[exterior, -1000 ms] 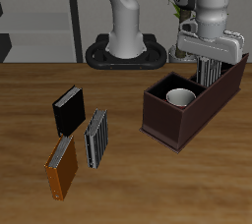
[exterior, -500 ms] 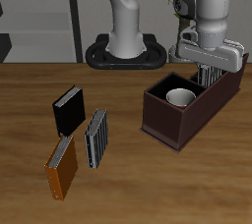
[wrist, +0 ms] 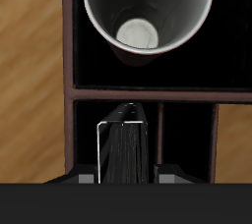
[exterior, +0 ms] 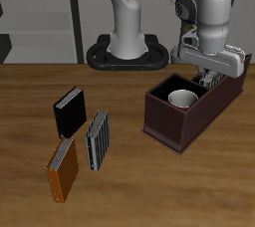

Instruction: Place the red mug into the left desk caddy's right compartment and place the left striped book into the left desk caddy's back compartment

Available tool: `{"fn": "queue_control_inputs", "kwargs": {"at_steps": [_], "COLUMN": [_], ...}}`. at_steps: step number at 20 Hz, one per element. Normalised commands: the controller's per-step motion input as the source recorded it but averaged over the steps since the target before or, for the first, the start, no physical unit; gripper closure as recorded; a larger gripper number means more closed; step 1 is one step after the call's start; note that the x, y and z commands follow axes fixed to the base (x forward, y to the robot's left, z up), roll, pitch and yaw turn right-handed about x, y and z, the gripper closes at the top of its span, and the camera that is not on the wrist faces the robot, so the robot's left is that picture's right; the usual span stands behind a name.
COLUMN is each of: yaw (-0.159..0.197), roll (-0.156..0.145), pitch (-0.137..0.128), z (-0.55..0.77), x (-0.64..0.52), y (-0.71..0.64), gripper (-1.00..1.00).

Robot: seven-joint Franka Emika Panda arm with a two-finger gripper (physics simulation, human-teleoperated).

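The left desk caddy (exterior: 165, 123) is a long dark maroon box near the table's back. The red mug (exterior: 181, 99) stands upright in its large square right compartment; only its white inside shows, also in the wrist view (wrist: 148, 12). My gripper (exterior: 207, 76) hangs over the caddy's back compartment, shut on the left striped book (wrist: 123, 149). The book stands upright and reaches down into that compartment, behind the divider (wrist: 148, 94). In the exterior view the hand and the caddy wall hide most of the book.
A second striped book (exterior: 97, 139), a black book (exterior: 68, 112) and an orange book (exterior: 62, 171) lie grouped on the wooden table, toward its front. The robot's base (exterior: 125, 52) stands at the back.
My gripper has come down and tilted a little over the caddy. The striped book has sunk lower into the back compartment. The mug and the other books have not moved.
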Motion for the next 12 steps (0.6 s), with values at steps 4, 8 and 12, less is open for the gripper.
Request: {"fn": "queue_control_inputs", "kwargs": {"at_steps": [4, 8, 12], "yaw": [0.014, 0.052, 0.026], "roll": [0.008, -0.007, -0.004], "pitch": [0.003, -0.013, -0.03], "z": [0.0, 0.04, 0.26], "x": [0.01, -0.02, -0.07], "y": [0.03, 0.04, -0.08], "gripper": [-1.0, -1.0, -1.0]}}
